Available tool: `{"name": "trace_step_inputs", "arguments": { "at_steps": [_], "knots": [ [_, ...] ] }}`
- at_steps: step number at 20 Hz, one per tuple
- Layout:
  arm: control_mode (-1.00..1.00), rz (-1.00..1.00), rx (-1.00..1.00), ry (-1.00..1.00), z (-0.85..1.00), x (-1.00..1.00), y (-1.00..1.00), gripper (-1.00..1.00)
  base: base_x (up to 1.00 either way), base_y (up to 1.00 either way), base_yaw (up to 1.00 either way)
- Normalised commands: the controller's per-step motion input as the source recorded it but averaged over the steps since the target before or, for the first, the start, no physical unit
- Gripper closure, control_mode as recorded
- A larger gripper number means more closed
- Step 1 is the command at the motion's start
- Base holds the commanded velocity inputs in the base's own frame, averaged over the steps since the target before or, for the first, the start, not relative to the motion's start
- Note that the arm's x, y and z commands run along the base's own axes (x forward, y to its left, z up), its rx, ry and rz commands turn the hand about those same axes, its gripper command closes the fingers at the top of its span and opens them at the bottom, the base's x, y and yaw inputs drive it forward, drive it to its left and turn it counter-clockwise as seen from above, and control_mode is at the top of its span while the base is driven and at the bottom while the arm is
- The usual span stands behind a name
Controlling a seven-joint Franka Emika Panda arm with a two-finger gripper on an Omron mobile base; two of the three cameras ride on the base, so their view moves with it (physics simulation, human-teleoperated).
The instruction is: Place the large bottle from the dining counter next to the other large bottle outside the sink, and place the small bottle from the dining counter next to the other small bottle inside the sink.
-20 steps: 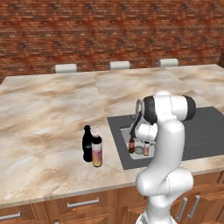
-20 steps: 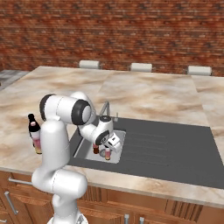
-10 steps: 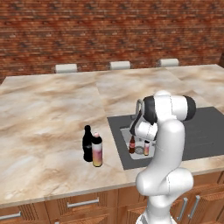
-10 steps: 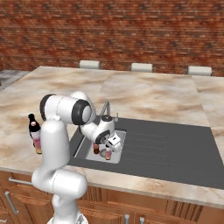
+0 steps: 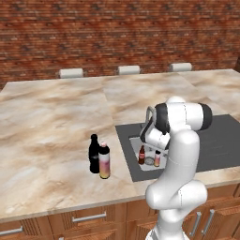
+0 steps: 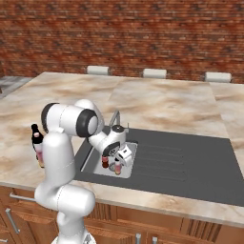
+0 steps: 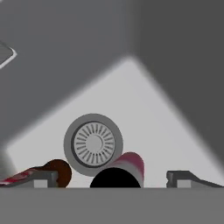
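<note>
both small bottles standing in the sink (image 5: 136, 143), small bottle (image 5: 157, 158) right of the other small bottle (image 5: 141, 155), drain (image 5: 149, 161) between them, large bottle (image 5: 104, 161) just beside the other large bottle (image 5: 94, 153) on the counter (image 5: 51, 126) left of the sink

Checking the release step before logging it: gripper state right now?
Gripper: open, holding nothing; the small bottle stands between its spread fingers in the sink, beside the other small bottle.
</note>
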Motion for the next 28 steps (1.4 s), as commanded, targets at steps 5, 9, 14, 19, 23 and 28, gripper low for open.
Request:
{"name": "trace_step_inputs", "arguments": {
  "at_steps": [5, 9, 14, 19, 23, 28],
  "knots": [
    [-1.0, 0.0, 0.01, -0.02, 0.0, -0.22, -0.19, -1.0, 0.0, 0.0, 0.0],
    [-1.0, 0.0, 0.0, -0.04, 0.0, -0.11, -0.19, -1.0, 0.0, 0.0, 0.0],
    [-1.0, 0.0, 0.0, -0.05, 0.0, -0.04, -0.2, -1.0, 0.0, 0.0, 0.0],
    [-1.0, 0.0, 0.01, -0.05, 0.0, -0.12, -0.29, -1.0, 0.0, 0.0, 0.0],
    [-1.0, 0.0, 0.03, -0.04, 0.06, -0.21, -0.3, -1.0, 0.0, 0.0, 0.0],
    [-1.0, 0.0, 0.05, -0.03, 0.27, -0.15, -0.31, -1.0, 0.0, 0.0, 0.0]
  ]
}}
